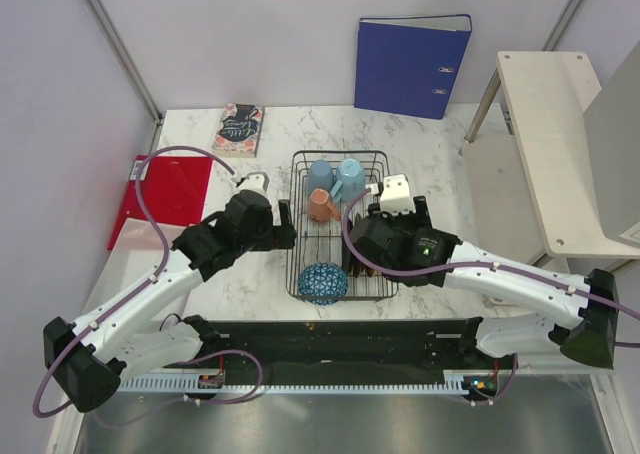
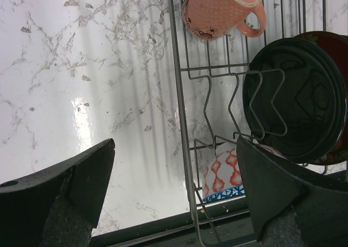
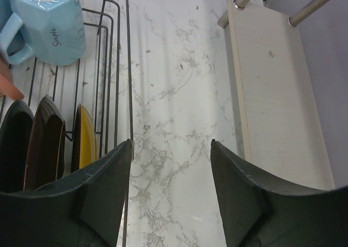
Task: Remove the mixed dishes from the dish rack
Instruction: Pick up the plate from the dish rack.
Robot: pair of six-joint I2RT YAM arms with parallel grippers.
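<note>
We found right gripper spread, empty | yellow plate stood on edge just left of it, inside dish rack wall | left gripper also spread, empty, farther off.

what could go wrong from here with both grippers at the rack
The open left gripper straddles the side wire of the rack; closing could snag it and drag the rack. The right gripper has a finger close to the rim, beside upright plates it might knock over.
</note>
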